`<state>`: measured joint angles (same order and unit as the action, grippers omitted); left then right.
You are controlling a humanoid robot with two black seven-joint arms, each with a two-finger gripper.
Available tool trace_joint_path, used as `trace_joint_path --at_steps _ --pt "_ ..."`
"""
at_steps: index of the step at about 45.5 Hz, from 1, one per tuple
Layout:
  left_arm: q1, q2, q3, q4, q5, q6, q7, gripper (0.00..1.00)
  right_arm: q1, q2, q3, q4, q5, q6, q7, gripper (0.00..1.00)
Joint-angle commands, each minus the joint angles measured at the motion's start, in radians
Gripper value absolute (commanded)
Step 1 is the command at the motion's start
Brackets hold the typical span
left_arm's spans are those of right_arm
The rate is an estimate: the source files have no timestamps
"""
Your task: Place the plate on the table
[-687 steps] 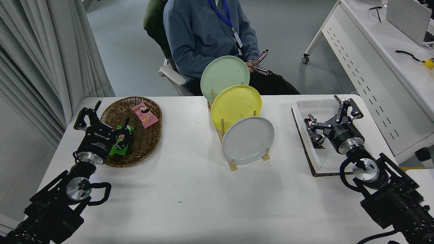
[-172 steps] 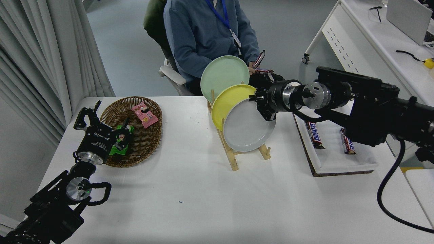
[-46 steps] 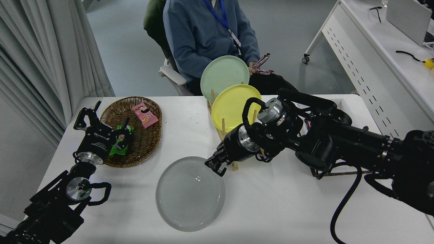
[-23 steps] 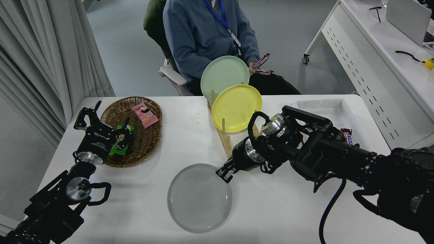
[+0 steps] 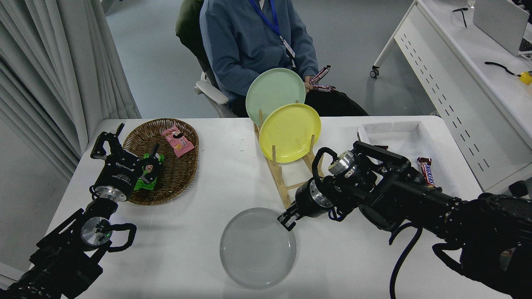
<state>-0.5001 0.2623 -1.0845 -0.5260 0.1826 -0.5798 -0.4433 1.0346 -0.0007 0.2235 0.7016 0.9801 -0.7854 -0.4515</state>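
On the table [image 5: 174, 249], the right gripper's [image 5: 287, 219] jaws seemingly clamp the plate's [image 5: 257, 248] far rim.

Grey floor [image 5: 158, 62], pale curtains [image 5: 62, 62] down the left, and a white desk [image 5: 465, 79] off to the right.

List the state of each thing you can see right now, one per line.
Round light grey plate: near flat at the white table's front, rim in right gripper.
Yellow plate: upright in wooden rack.
Pale green plate: upright in rack.
Left gripper: open, parked.
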Motion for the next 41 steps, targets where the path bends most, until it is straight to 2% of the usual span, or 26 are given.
trace_joint_path --at_steps 1,40,41 --pt "0.000 0.000 0.000 0.000 0.000 -0.002 0.000 1.00 -0.024 0.001 0.022 -0.019 -0.001 0.000 -0.001 0.00" --pt "0.000 0.000 0.000 0.001 0.000 0.000 0.000 1.00 -0.034 0.001 0.050 -0.030 0.003 0.000 -0.001 0.00" --pt "0.000 0.000 0.000 0.000 0.000 0.000 0.000 1.00 -0.033 0.001 0.050 -0.030 0.002 0.000 -0.001 0.04"
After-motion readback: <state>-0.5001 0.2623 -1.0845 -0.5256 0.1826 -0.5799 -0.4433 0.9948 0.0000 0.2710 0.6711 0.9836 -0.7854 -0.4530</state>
